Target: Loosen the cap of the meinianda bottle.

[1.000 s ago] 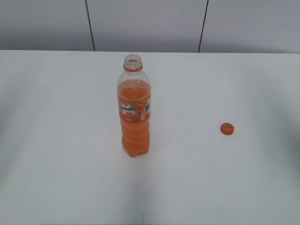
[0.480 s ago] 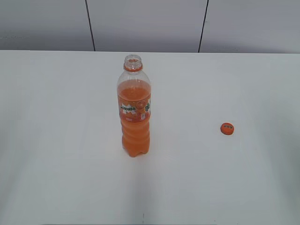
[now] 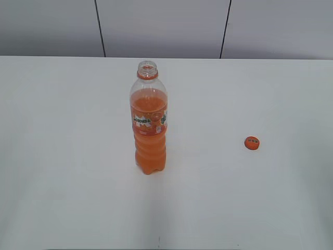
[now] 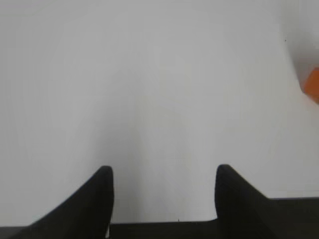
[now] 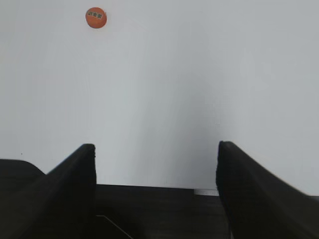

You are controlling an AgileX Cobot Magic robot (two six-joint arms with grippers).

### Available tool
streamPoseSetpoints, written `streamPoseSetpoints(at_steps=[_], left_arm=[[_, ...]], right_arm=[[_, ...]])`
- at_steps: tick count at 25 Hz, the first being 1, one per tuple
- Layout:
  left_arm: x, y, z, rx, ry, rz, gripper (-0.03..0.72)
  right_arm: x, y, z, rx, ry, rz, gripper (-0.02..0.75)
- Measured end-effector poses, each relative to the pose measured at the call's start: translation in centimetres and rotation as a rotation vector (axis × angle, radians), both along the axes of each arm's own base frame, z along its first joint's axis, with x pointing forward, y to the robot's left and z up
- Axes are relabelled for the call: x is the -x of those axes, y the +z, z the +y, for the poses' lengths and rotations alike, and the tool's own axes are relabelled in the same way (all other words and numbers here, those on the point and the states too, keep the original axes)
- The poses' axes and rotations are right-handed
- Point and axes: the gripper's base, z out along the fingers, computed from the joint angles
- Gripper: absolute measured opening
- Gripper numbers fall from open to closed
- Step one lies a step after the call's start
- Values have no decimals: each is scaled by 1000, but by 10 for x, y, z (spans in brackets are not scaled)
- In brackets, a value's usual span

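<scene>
The meinianda bottle stands upright on the white table, its mouth bare above the orange neck ring. The orange cap lies flat on the table to the bottle's right, printed mark up; it also shows in the right wrist view, far ahead and to the left. A blurred orange patch at the right edge of the left wrist view is part of the bottle. My left gripper is open and empty. My right gripper is open and empty. Neither gripper shows in the exterior view.
The white table ends at a grey panelled wall at the back. The table's front edge runs just under both grippers in the wrist views.
</scene>
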Motion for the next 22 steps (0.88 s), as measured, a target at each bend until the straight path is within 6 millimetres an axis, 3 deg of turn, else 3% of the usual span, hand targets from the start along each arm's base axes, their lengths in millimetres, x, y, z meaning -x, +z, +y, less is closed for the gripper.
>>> streamPoseSetpoints(at_steps=[10,22], left_arm=[[36,2,-2,-9,-2,-216,405],[37,1,-3,-10,-4,-223,405]], right_arm=[[30,8,-4,-36,2,-162,564],[76,-1,-9,-71,28,-352,564]])
